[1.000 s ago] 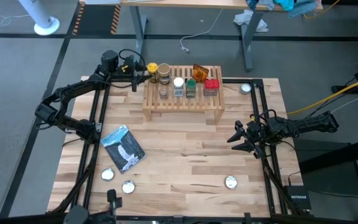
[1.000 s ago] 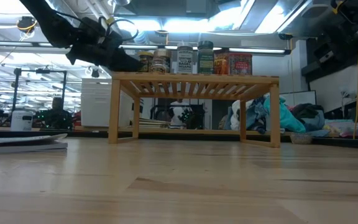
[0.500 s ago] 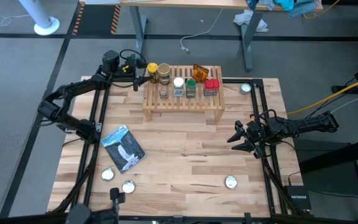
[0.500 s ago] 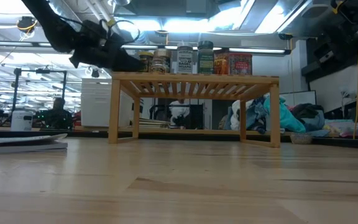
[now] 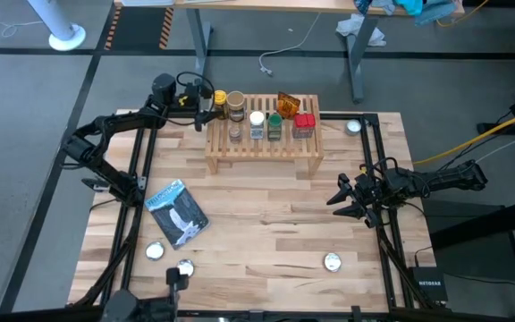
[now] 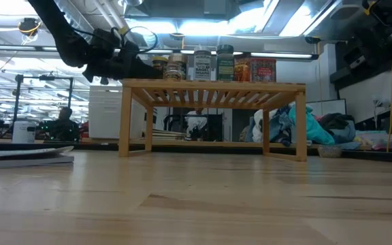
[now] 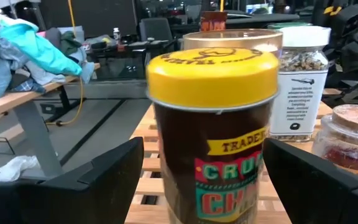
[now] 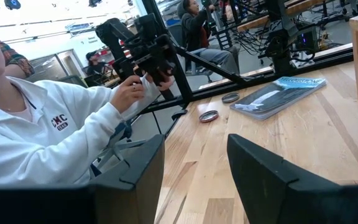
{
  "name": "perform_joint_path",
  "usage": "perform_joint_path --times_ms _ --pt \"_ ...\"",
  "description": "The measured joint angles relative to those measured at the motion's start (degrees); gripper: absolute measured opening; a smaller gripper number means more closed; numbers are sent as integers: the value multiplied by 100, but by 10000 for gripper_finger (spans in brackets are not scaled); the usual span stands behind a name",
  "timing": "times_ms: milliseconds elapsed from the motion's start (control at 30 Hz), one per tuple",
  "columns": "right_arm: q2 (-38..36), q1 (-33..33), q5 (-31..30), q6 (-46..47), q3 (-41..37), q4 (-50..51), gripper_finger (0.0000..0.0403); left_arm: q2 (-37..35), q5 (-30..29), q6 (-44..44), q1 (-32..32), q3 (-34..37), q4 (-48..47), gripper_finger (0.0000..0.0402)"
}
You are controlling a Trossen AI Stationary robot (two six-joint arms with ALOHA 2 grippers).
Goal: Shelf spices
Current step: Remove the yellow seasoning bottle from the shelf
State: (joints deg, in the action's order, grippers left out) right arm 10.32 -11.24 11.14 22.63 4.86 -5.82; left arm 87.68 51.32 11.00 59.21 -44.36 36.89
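Right, left gripper sits at the shelf's back-left corner, fingers spread wide either side of the yellow-lidded jar, not touching it. That jar stands on the slatted top at the shelf's left edge, tan-lidded jar just beside it. The left wrist view alone shows the gap on the left side of the jar, plus a white-lidded jar behind it. Green-lidded jar, red tin and orange packet fill the rest.

Right gripper is released, parked near the tabletop's right edge. Blue-and-white pouch and silver discs are scattered up front. A person in a white sweatshirt shows beyond the tabletop in the right wrist view.
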Motion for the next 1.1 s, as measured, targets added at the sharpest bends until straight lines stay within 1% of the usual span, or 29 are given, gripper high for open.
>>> perform_joint_path --times_ms 100,267,400,600,933,1100 --pt "0 0 0 0 0 0 182 2 152 73 -1 0 8 322" --pt "0 0 0 0 0 -1 182 2 214 83 -25 0 8 322" --pt "-1 -1 0 0 0 0 182 2 248 157 -91 0 8 314" --pt "0 1 0 0 0 0 182 2 248 139 -124 0 4 289" --pt "-1 0 0 0 0 -2 182 2 244 51 -122 0 -23 234" --pt "1 -1 0 0 0 0 182 2 223 10 -122 -2 -24 224"
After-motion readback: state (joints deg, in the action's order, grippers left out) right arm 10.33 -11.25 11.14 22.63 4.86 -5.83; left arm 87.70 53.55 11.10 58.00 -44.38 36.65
